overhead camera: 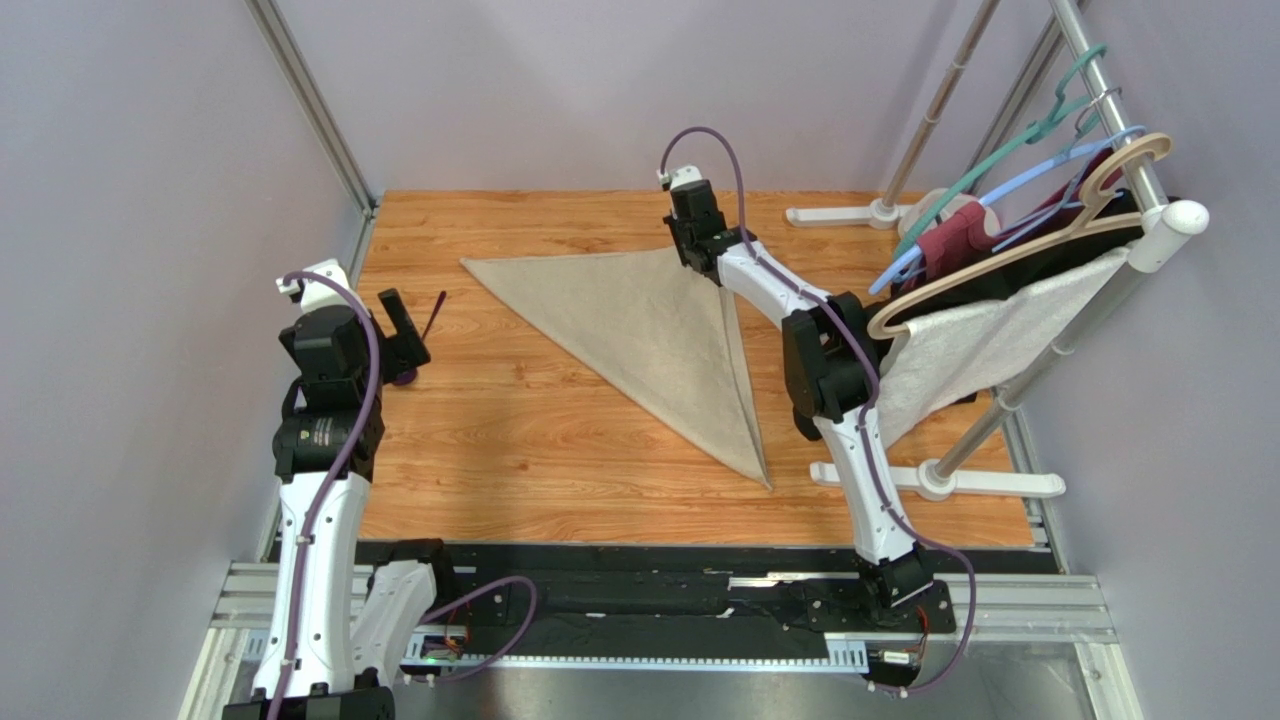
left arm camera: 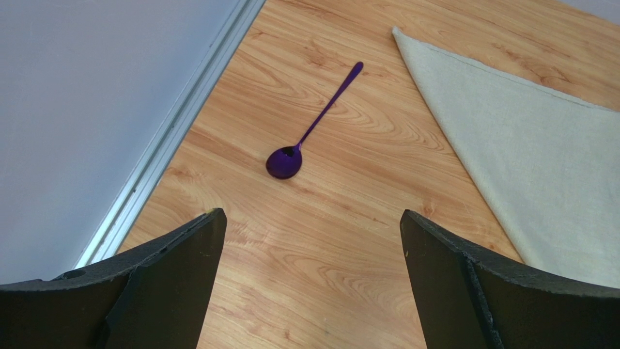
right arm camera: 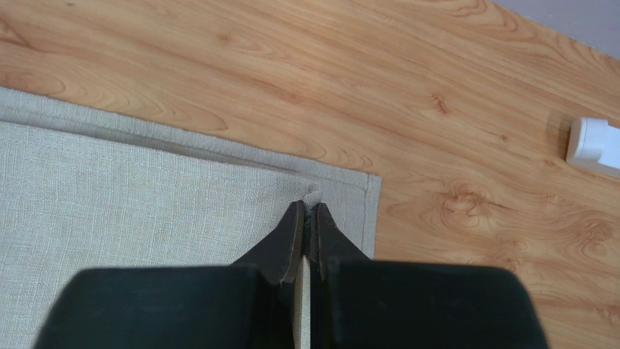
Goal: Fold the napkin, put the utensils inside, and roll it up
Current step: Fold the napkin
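The beige napkin [overhead camera: 646, 330] lies flat on the wooden table as a folded triangle, its long point toward the near side. My right gripper [overhead camera: 706, 264] sits at the napkin's far right corner. In the right wrist view it [right arm camera: 308, 208] is shut, with a small tuft of the napkin [right arm camera: 145, 196] pinched between its tips. A dark-purple spoon [left arm camera: 313, 127] lies on bare wood left of the napkin [left arm camera: 524, 145], bowl toward me. My left gripper [left arm camera: 309, 216] hovers just short of the spoon [overhead camera: 434, 312], wide open and empty [overhead camera: 400, 339].
A clothes rack with hangers and white and maroon garments [overhead camera: 1022, 255] stands along the right side, and my right arm passes close to it. Its white feet [overhead camera: 842, 215] [overhead camera: 939, 480] rest on the table, one showing in the right wrist view [right arm camera: 593, 142]. A metal rail [left arm camera: 175, 123] edges the left wall.
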`<state>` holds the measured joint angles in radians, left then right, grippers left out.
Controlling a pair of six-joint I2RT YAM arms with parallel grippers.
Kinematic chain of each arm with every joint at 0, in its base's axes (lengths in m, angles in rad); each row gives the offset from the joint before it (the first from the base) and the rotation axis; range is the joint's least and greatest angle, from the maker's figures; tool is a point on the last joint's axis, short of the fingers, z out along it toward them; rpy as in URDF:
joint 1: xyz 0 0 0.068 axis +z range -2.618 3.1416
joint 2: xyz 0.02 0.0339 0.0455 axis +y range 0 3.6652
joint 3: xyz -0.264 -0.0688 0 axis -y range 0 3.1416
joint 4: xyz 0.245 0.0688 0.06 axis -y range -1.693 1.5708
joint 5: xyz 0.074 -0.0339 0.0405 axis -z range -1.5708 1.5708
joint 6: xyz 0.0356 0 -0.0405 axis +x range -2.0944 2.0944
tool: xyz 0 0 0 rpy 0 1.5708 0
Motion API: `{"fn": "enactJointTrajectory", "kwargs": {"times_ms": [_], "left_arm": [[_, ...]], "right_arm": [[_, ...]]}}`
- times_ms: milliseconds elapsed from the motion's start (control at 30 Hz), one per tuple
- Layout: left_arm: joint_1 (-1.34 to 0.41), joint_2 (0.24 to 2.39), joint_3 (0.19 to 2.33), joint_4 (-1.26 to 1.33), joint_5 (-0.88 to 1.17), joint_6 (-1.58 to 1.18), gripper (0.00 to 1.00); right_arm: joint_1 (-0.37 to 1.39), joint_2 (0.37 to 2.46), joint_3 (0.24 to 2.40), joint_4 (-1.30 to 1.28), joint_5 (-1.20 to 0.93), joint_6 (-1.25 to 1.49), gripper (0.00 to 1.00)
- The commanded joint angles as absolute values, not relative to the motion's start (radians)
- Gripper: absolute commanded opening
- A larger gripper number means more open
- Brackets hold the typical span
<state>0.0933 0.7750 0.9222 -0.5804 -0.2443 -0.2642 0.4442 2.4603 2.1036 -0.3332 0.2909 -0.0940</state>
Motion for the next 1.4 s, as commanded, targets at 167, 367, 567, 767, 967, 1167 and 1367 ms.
{"fn": "enactJointTrajectory", "kwargs": {"times_ms": [167,367,567,767,967,1167,1367], "left_arm": [[0.100,0.775,0.950,-0.565,-0.239,-0.265,0.99],[0.101,0.775,0.948,-0.565,-0.238,-0.267,0.99],[0.100,0.775,0.948,-0.565,-0.238,-0.265,0.99],[0.100,0.775,0.948,-0.565,-0.238,-0.267,0.99],[0.100,0.776,0.950,-0.566,-0.238,-0.265,0.99],[0.100,0.775,0.950,-0.566,-0.239,-0.265,0.99],[0.100,0.776,0.950,-0.566,-0.239,-0.265,0.99]], "right_arm": [[0.411,2.517,2.192,-0.313,0.327,-0.107,0.00],[0.396,2.530,2.200,-0.319,0.344,-0.094,0.00],[0.384,2.525,2.200,-0.316,0.348,-0.077,0.00],[0.374,2.523,2.200,-0.319,0.356,-0.064,0.00],[0.370,2.511,2.189,-0.311,0.365,-0.064,0.00],[0.359,2.510,2.187,-0.311,0.371,-0.060,0.00],[0.353,2.505,2.184,-0.310,0.376,-0.061,0.00]]}}
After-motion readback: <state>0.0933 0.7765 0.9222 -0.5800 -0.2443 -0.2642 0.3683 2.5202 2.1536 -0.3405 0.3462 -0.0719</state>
